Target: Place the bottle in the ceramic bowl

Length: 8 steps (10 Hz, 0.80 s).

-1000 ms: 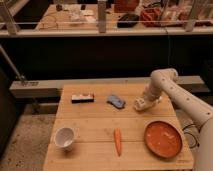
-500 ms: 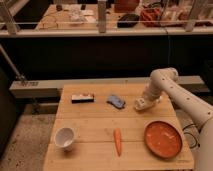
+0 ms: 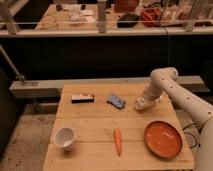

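Note:
A white ceramic bowl [image 3: 65, 137] stands upright at the front left of the wooden table [image 3: 95, 127]. The white arm reaches in from the right, and its gripper [image 3: 142, 104] is low over the table's back right part, far from the bowl. A pale shape sits at the gripper's tip; I cannot tell whether it is the bottle. No bottle shows on its own anywhere on the table.
An orange carrot [image 3: 117, 141] lies at the front middle. An orange plate [image 3: 162, 138] sits at the front right. A blue crumpled object [image 3: 116, 101] and a dark bar with a white label [image 3: 82, 98] lie at the back. A railing and cluttered benches stand behind.

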### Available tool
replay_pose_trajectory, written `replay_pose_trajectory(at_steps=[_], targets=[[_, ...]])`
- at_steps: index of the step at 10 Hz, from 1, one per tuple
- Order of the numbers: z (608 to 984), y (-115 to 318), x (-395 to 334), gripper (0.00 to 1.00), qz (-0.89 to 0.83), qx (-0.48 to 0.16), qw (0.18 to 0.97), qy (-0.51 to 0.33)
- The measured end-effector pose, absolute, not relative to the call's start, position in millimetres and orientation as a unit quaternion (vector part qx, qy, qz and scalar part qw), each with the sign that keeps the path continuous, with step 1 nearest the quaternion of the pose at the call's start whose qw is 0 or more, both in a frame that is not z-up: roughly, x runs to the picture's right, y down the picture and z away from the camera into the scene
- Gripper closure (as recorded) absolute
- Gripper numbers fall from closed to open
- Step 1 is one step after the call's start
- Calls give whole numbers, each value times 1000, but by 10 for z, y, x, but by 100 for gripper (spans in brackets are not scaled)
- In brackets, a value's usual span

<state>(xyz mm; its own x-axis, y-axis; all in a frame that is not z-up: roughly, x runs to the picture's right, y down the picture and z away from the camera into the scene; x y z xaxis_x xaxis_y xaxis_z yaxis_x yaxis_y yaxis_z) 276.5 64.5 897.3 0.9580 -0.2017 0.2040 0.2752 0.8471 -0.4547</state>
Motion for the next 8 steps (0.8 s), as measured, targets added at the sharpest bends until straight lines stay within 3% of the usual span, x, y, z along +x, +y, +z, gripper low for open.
replay_pose_trajectory(at_steps=[8], targets=[[8917,621,2772,98,-127,-245,958,-70]])
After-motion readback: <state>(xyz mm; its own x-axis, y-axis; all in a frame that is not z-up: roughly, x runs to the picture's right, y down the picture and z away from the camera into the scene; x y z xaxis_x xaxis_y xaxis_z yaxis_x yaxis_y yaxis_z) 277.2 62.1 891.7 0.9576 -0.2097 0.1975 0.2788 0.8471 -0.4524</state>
